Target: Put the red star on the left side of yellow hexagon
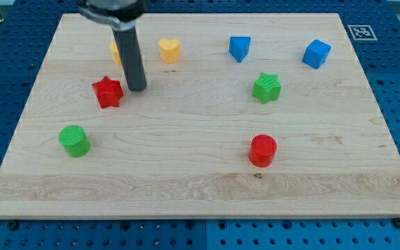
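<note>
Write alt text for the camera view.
My tip sits just right of the red star, below a yellow block half hidden behind the rod. On the wooden board also lie a yellow heart, two blue blocks, a green star, a green cylinder and a red cylinder.

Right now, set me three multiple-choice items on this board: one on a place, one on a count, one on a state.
1. Where is my tip relative to the red star?
A. just to its right in the view
B. at its left in the view
C. far below it

2. How many blue blocks lie on the board?
A. one
B. two
C. three

3. How does the yellow hexagon show?
A. fully in sight
B. partly hidden behind the rod
C. stacked on the red star

Answers:
1 A, the tip stands close beside the star's right side.
2 B, a blue block and a blue cube.
3 B, the rod covers its right part.
</note>
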